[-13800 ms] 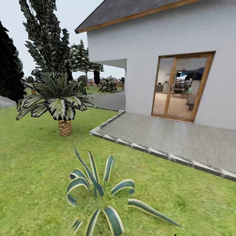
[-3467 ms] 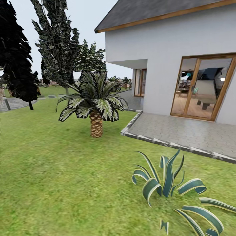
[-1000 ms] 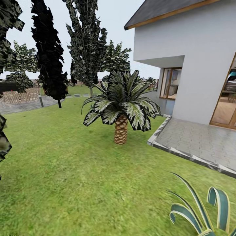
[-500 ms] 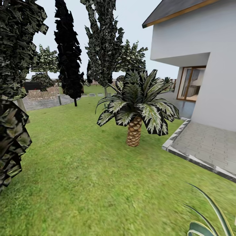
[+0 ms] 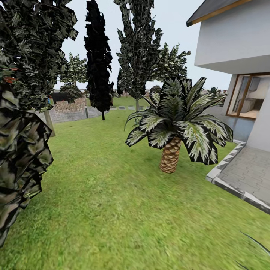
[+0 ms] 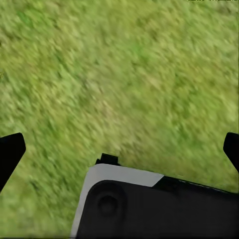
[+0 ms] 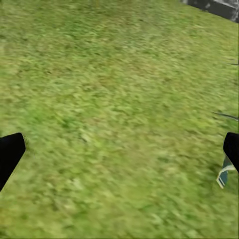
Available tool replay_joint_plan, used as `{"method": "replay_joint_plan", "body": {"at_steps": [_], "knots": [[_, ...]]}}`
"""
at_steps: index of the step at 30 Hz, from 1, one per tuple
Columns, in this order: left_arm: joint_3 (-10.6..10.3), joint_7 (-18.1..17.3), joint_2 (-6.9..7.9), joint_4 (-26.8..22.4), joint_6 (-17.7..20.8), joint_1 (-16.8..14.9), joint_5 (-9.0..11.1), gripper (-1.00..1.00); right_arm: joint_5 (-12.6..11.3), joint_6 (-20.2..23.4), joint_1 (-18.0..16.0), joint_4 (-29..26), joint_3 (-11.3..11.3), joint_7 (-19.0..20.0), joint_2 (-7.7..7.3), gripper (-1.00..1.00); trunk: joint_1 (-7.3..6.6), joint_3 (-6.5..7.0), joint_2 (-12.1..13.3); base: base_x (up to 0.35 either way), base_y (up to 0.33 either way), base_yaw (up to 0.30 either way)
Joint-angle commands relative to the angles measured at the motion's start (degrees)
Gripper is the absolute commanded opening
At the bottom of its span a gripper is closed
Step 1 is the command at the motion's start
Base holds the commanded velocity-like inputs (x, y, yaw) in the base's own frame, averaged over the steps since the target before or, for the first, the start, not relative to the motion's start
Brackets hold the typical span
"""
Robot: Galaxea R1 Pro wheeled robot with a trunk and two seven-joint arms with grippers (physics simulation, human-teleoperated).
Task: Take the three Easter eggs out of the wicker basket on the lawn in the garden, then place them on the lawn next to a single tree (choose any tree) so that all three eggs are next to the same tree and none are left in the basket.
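In the head view, the lawn [image 5: 105, 195] spreads across the lower two thirds of the frame, green with yellowish patches. A short palm [image 5: 176, 127] with a scaly brown trunk and white-streaked fronds stands right of centre on the grass. Just to its right, at the right edge, a grey paved terrace [image 5: 247, 176] with a pale stone kerb meets the lawn, and above it rises the white house wall [image 5: 232, 41] with a wood-framed window [image 5: 247, 95]. Dark, blocky foliage [image 5: 20, 123] fills the left edge from top to lower left, close to the camera. In the upper middle stand a near-black conifer [image 5: 98, 60] and a taller mottled green tree [image 5: 139, 48] beside it. Behind them, far off at mid-left, lies a grey paved area [image 5: 71, 112] with a low brownish structure on it. None of the eggs or the basket can be made out among these things.

In the left wrist view, blurred grass [image 6: 119, 79] covers the frame. The left gripper [image 6: 119, 149] shows its two dark fingertips [image 6: 10, 154] at the far left and far right edges, spread wide with nothing between them. A white-and-black part of the robot's body [image 6: 159, 204] sits in the lower centre.

In the right wrist view, grass [image 7: 109, 109] again covers the frame, with a strip of grey kerb [image 7: 214, 6] in the upper right corner. The right gripper [image 7: 119, 149] has its dark fingertips [image 7: 10, 152] at the opposite edges, spread wide and empty. A striped leaf tip [image 7: 224, 177] lies by the right edge.
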Motion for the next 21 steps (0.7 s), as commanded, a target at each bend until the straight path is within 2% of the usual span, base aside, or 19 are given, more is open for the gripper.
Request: {"method": "replay_joint_plan", "body": {"at_steps": [1, 12, 21], "knots": [[0.06, 0.04, -0.02, 0.05, -0.04, -0.03, 0.15, 1.00, -0.54, -0.24, -0.01, 0.05, 0.12, 0.20, 0.01, 1.00, 0.05, -0.04, -0.03, 0.331, -0.070, 0.277], [0.06, -0.04, -0.11, 0.02, 0.34, -0.03, 0.14, 1.00, -0.33, -0.19, -0.01, 0.19, 0.30, 0.24, 0.08, 1.00, 0.05, -0.39, -0.03, 0.331, -0.073, 0.274], [0.11, -0.09, -0.14, 0.02, 0.25, -0.03, 0.07, 1.00, -0.26, -0.12, -0.01, 0.26, 0.38, 0.26, -0.01, 1.00, 0.05, -0.93, -0.03, 0.331, -0.073, 0.221]]}}
